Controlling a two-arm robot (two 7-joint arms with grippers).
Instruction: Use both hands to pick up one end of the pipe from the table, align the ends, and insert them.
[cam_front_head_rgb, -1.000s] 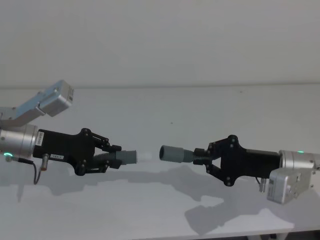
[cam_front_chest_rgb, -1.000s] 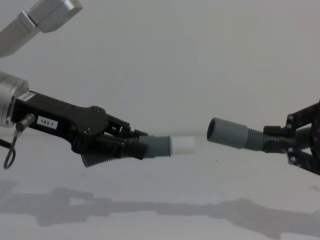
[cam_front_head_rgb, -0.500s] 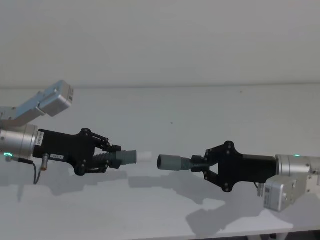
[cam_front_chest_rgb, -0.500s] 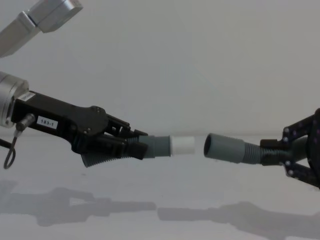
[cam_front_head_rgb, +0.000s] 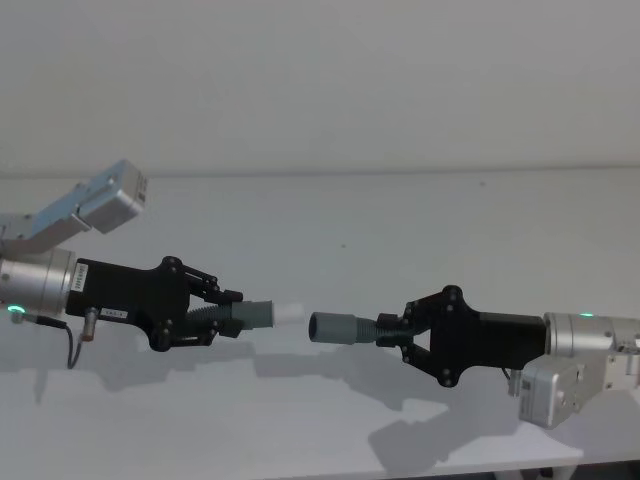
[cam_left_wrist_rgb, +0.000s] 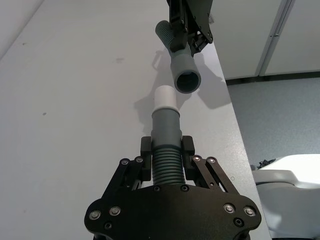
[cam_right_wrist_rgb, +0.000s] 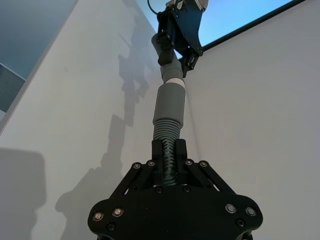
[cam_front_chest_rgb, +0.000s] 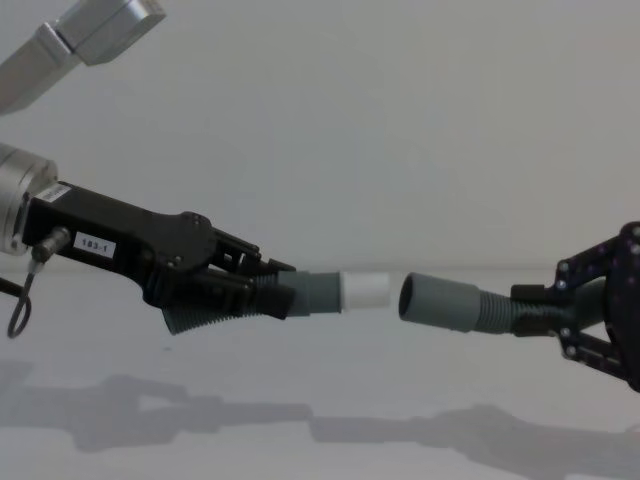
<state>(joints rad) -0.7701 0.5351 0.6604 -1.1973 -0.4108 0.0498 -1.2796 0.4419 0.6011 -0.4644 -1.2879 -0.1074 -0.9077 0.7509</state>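
Both grippers hover above the white table (cam_front_head_rgb: 400, 215), each holding a pipe piece. My left gripper (cam_front_head_rgb: 225, 311) is shut on a ribbed hose section whose smooth grey tube ends in a white tip (cam_front_head_rgb: 291, 311). My right gripper (cam_front_head_rgb: 398, 329) is shut on ribbed hose behind a wider grey cuff (cam_front_head_rgb: 335, 327). The cuff's open mouth faces the white tip across a small gap and sits slightly lower. In the chest view the white tip (cam_front_chest_rgb: 366, 290) and cuff (cam_front_chest_rgb: 436, 303) nearly meet. The left wrist view shows the tip (cam_left_wrist_rgb: 165, 97) just short of the cuff mouth (cam_left_wrist_rgb: 187, 81).
The table's front edge (cam_front_head_rgb: 300, 471) runs close below the arms, and a plain wall stands behind. A silver link of the left arm (cam_front_head_rgb: 100, 205) rises at the far left. Floor (cam_left_wrist_rgb: 280, 115) lies beyond the table's side edge.
My right gripper has moved left and a little down with the cuff, shrinking the gap to the white tip. The left gripper has stayed still.
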